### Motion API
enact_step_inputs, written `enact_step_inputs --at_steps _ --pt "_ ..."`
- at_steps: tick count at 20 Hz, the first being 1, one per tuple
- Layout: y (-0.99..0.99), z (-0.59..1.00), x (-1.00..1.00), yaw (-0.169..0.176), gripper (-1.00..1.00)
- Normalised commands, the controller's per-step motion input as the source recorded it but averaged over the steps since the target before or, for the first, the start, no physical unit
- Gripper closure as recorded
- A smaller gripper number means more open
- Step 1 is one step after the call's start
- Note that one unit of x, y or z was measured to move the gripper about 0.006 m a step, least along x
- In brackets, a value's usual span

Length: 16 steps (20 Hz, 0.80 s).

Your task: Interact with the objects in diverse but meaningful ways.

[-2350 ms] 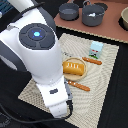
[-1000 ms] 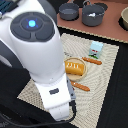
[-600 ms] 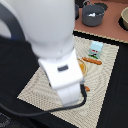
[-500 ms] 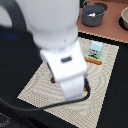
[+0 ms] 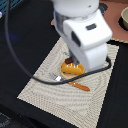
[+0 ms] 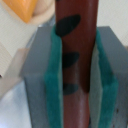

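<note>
One striped beige placemat (image 5: 95,95) on dark tabletop (image 5: 25,55); fingers (image 6: 52,75) pinching brown sausage stick (image 6: 77,65).

Placemat (image 5: 45,85) woven cloth, matt; sausage stick (image 6: 77,60) smooth, brown (dark spots).

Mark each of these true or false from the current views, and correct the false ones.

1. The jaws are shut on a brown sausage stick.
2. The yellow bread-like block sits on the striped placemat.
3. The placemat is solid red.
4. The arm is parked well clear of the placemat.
1. True. The wrist view shows the brown sausage stick clamped between the green pads of the gripper.
2. True. The yellow bread-like block lies on the striped placemat.
3. False. It is beige with fine stripes.
4. False. In the exterior view the arm hangs directly over the placemat.
</note>
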Motion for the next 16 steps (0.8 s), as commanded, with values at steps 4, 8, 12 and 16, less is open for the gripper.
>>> enact_step_inputs --at_steps 4,8,12,16 --pt "0.95 0.09 0.00 0.015 1.00" --pt "0.96 0.16 0.00 0.009 1.00" --pt "0.95 0.15 0.00 0.003 1.00" --pt "0.94 0.12 0.00 0.003 1.00"
